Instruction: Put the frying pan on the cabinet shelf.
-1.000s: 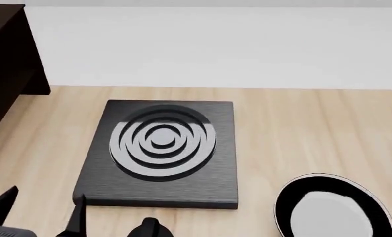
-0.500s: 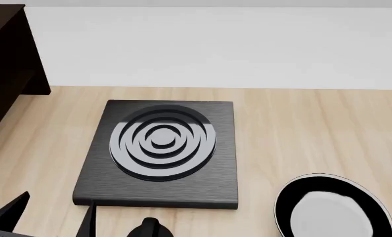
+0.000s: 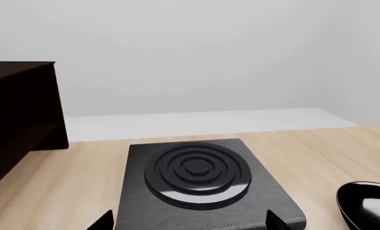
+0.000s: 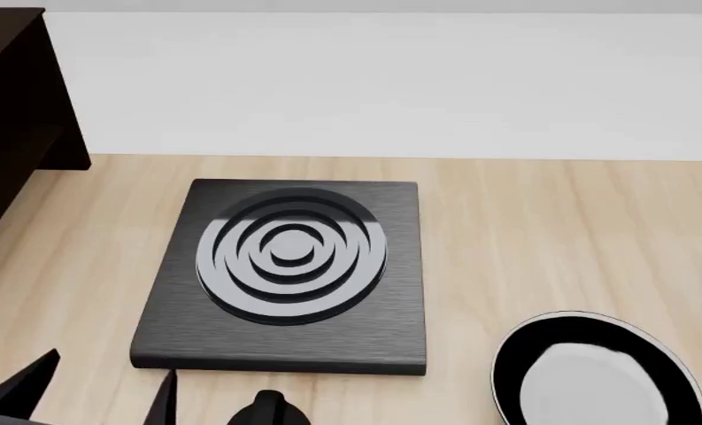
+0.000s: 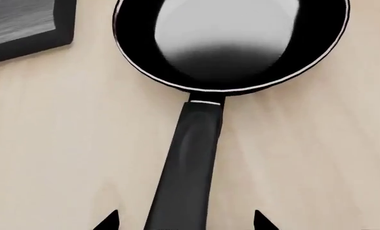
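Straddling the handle (image 5: 183, 177) of the frying pan (image 5: 231, 40), which lies on the counter (image 5: 49, 143) beside the burner plate (image 4: 286, 274), the right gripper (image 5: 184, 221) holds its jaws released, apparently lined up to grasp.

From my head I look down on a light wooden tabletop (image 4: 551, 230) with a square black burner plate (image 4: 286, 274) lying flat on it, its pale rings showing in the middle, and a plain white wall (image 4: 386, 84) behind the table's far edge. The frying pan (image 4: 593, 372) sits on the wood at the lower right, well apart from the plate and cut off by the frame, while the dark cabinet (image 4: 14, 115) stands at the far left. At the bottom left only the two black tips of my left pincer (image 4: 96, 394) show, spread apart with nothing between them, just beside the plate's near corner, and a small black knob (image 4: 265, 409) peeks up at the bottom edge.
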